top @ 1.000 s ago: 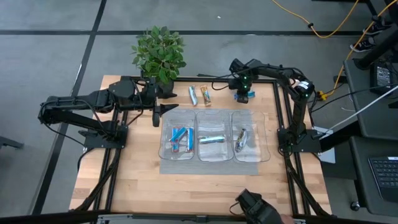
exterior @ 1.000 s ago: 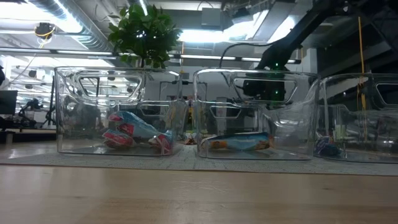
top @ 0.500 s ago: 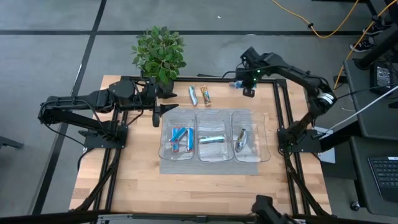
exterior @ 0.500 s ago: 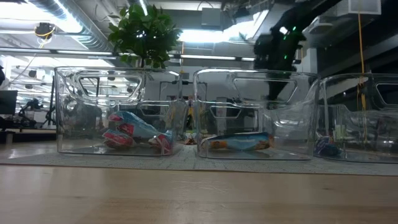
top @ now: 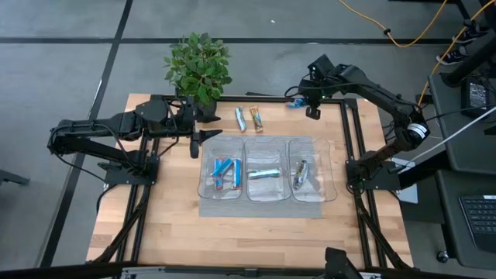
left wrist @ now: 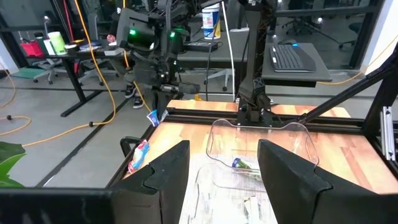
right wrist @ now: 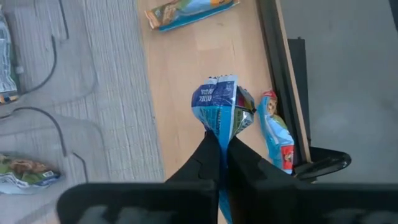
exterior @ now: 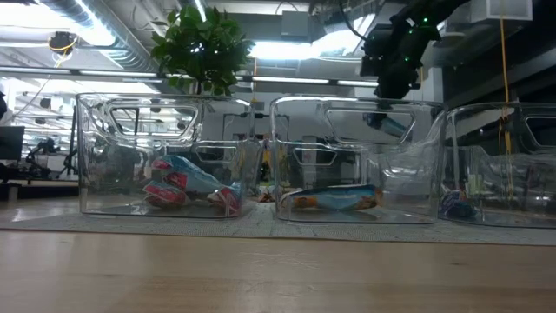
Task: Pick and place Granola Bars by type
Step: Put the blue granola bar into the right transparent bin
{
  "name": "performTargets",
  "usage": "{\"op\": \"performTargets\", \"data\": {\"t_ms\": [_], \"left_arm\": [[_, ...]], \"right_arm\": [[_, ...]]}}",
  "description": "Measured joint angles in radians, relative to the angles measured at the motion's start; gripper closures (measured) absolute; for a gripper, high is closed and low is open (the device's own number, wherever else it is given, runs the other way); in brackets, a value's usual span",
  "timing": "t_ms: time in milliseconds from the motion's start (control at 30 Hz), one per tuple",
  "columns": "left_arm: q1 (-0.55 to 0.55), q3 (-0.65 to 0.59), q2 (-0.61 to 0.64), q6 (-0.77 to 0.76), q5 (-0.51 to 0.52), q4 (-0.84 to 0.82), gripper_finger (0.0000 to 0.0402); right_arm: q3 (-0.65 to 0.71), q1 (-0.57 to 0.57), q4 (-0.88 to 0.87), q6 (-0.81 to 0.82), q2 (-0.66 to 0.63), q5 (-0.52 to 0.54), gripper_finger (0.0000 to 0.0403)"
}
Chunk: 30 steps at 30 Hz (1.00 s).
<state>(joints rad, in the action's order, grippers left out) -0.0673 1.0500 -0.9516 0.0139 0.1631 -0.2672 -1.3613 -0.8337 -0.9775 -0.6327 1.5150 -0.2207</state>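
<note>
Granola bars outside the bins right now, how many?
4. Three lie loose on the table behind the bins: a blue bar, an orange-brown bar and a blue-and-red bar. One more blue bar is pinched in the right claw. Others may be hidden.

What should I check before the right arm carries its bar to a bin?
1. Right gripper shut on a blue bar: ok.
2. Bar lifted off the table: ok, it hangs above the far edge.
3. Wrapper type readable: cannot tell; only a crumpled blue end shows.
4. Three clear bins upright on the mat: ok.
5. Left gripper out of the path: ok, open beside the left bin.
6. Three bars remaining behind the bins: ok.
</note>
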Motion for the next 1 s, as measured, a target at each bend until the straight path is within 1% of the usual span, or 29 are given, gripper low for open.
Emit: {"op": "performTargets", "data": {"t_ms": [200,367,500,633,1000], "left_arm": [[0.0,0.0,0.0,0.0,0.0,0.0,0.0219],[0.0,0.0,0.0,0.0,0.0,-0.01,0.0219],[0.0,0.0,0.0,0.0,0.0,-0.031,0.0219],[0.0,0.0,0.0,0.0,0.0,-0.033,0.0219],[0.0,0.0,0.0,0.0,0.0,-0.087,0.0219]], "right_arm": [[0.0,0.0,0.0,0.009,-0.014,-0.005,0.0392],[0.0,0.0,0.002,0.053,-0.08,-0.019,0.0391],[0.0,0.003,0.003,0.099,-0.181,-0.035,0.0391],[0.0,0.032,0.009,0.154,-0.307,-0.037,0.0391],[0.0,0.19,-0.001,0.376,-0.666,-0.045,0.039]]}}
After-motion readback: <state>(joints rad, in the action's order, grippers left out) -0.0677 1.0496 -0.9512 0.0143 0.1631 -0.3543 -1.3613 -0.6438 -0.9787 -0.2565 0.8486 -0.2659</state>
